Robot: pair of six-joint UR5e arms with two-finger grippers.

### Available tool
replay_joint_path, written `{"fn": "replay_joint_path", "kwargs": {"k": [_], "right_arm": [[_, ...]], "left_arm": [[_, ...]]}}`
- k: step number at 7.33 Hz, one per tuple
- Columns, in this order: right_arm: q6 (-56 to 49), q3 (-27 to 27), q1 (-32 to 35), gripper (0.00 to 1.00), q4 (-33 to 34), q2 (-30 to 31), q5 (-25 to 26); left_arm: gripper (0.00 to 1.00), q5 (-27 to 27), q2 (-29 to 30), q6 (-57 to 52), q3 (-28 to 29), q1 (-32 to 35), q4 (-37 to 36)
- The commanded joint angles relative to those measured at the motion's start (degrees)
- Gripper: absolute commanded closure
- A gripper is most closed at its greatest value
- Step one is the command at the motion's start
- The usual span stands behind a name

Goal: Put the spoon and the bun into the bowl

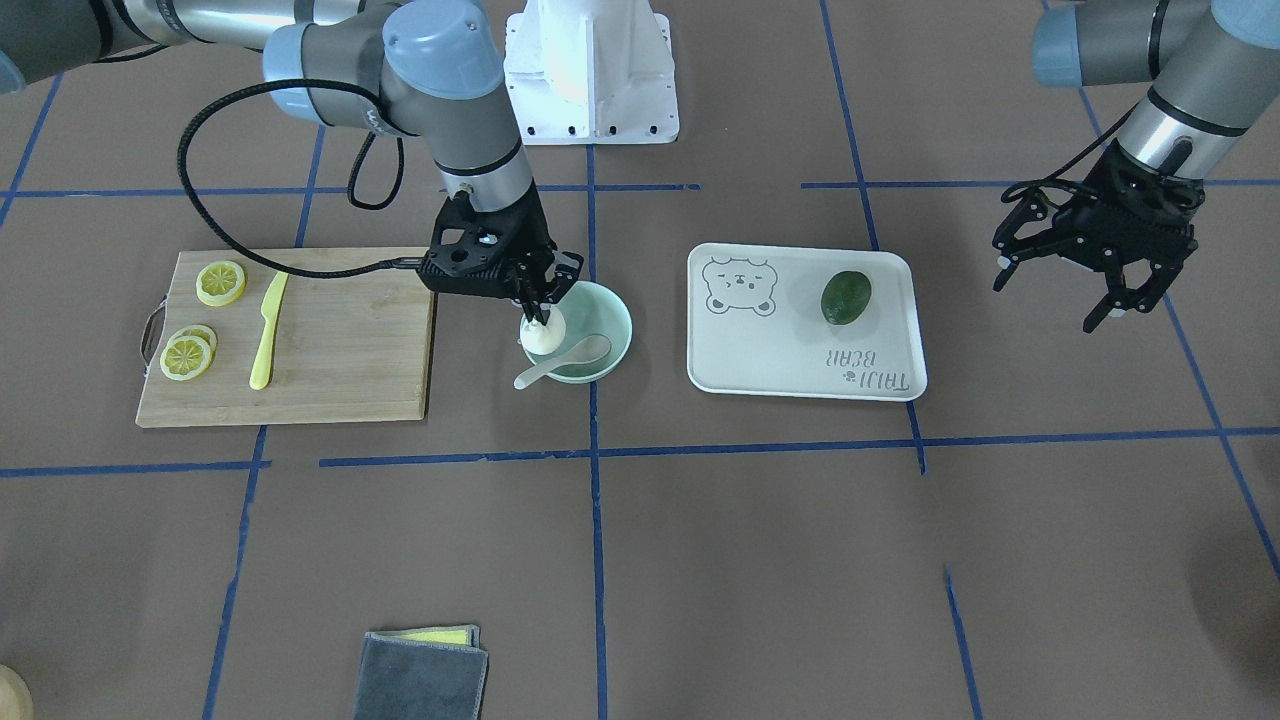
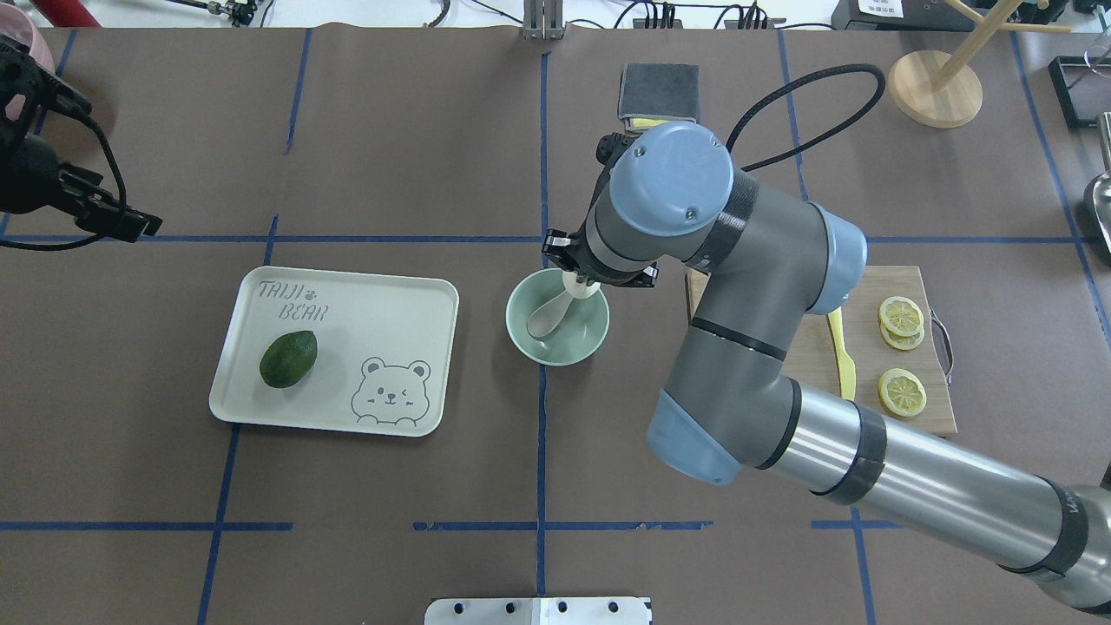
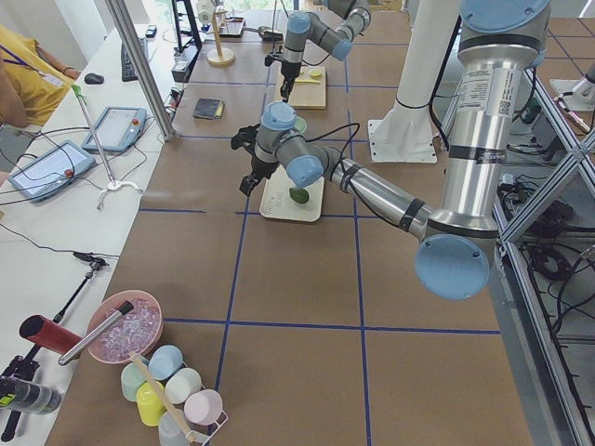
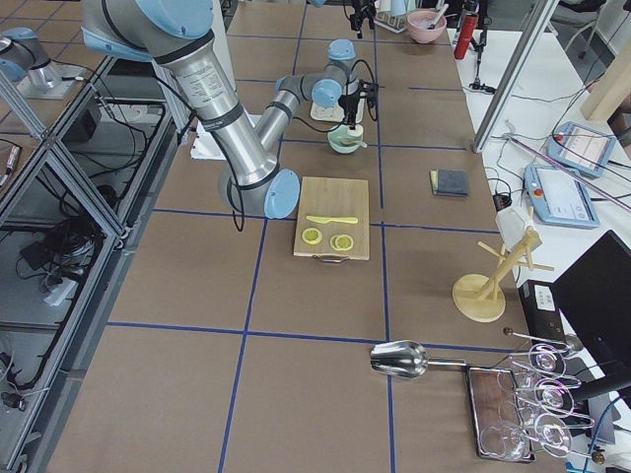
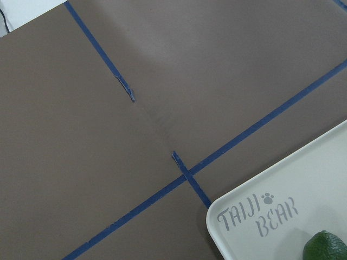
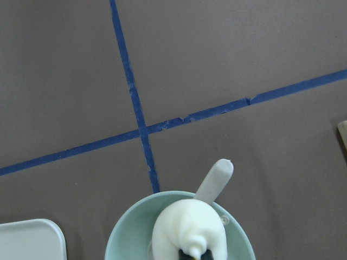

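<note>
The pale mint-green bowl (image 1: 616,312) stands at mid-table, and also shows from overhead (image 2: 529,340). The off-white spoon (image 1: 562,362) lies in it, scoop inside and handle (image 6: 216,179) sticking out over the rim. My right gripper (image 1: 540,312) is shut on the pleated peak of the white bun (image 1: 543,337) and holds it over the bowl's inside (image 6: 122,238), above the spoon's handle. I cannot tell whether the bun (image 6: 190,228) touches the spoon. From overhead the right wrist hides part of the bun. My left gripper (image 1: 1048,295) is open and empty, off beyond the tray.
A white bear tray (image 1: 780,370) with a dark green avocado (image 1: 846,297) lies between the bowl and my left gripper. A wooden cutting board (image 1: 340,340) with lemon slices (image 1: 220,283) and a yellow knife (image 1: 267,332) lies on the bowl's other side. A grey cloth (image 1: 422,675) lies at the far edge.
</note>
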State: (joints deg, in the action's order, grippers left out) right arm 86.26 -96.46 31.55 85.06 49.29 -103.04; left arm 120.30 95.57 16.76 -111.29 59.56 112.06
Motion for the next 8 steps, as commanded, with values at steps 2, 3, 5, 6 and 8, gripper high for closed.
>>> {"fn": "replay_joint_path", "kwargs": {"k": [2,3,5,6,8], "right_arm": [[2.1,1.8,-2.4,0.26,-1.7,0.1,1.3],[2.0,1.8,-2.5,0.15,-1.7,0.1,1.3],[1.9,-0.6,-1.6,0.00,-1.5,0.7,1.3],[1.1,-6.1,0.3,0.00,-1.5,6.2,0.4],[-9.6,-13.1,9.1,0.00,-2.0,18.2,-9.2]], "left_arm": [[0.02,0.1,0.0,-0.2,0.1,0.1,0.1],[0.02,0.1,0.0,-0.2,0.1,0.1,0.1],[0.02,0.1,0.0,-0.2,0.1,0.1,0.1],[0.02,0.1,-0.2,-0.2,0.2,0.4,0.1],[0.01,0.8,-3.1,-6.7,2.6,6.7,0.3]]}}
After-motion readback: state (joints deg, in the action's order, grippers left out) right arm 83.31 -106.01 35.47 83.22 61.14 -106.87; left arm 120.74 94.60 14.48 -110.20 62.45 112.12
